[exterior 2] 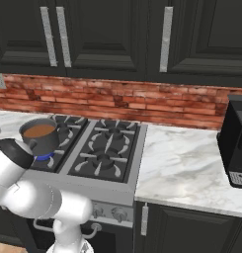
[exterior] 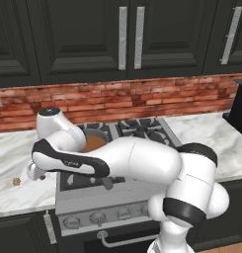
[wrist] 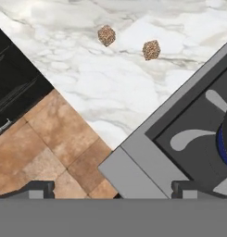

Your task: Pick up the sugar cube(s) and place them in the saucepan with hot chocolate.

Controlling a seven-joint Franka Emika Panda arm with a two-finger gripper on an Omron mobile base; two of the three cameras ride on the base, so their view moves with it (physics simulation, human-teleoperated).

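**Open gripper above the counter's front edge, two cubes on bare marble**

In the hand view the gripper [wrist: 113, 187] hangs with its two dark fingertips [wrist: 38, 187] spread wide and nothing between them. Below it the marble counter [wrist: 87, 78] ends in a front edge, with brown floor tiles [wrist: 54, 143] past it and the grey corner of the stove [wrist: 147, 152] coming in from the right.

Two brownish speckled sugar cubes [wrist: 106, 35] and [wrist: 151, 50] lie on the marble, near each other but apart, both well back from the counter's edge and with bare stone all around them. The nearer one to the stove sits well clear of its rim.

In the left base view the arm bends low over the stove's left front corner, and one cube [exterior: 16, 181] shows on the counter to its left.

The saucepan [exterior 2: 39, 136], holding orange-brown liquid, stands on the stove's left front burner in the right base view, well apart from the cubes.
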